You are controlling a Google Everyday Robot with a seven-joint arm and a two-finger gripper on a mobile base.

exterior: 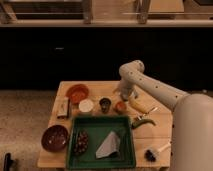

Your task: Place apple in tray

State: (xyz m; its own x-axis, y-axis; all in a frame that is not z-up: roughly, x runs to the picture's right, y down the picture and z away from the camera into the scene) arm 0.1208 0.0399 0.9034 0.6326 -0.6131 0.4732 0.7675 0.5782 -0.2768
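On the wooden table (156,133), just behind the far rim of the tray (100,118), the apple (120,106) sits beside a dark cup (105,103); the gripper (122,98) hangs directly over it, probably to take it from above; it is not closed on the fruit; the tray floor near this rim looks free for the placing.

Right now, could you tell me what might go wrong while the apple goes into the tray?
The gripper hangs just above the apple, which sits between a dark cup and a long yellow item. Either could get knocked on the approach or the lift. The tray already holds a dark cluster and a pale folded sheet, so the apple may land on them or roll.
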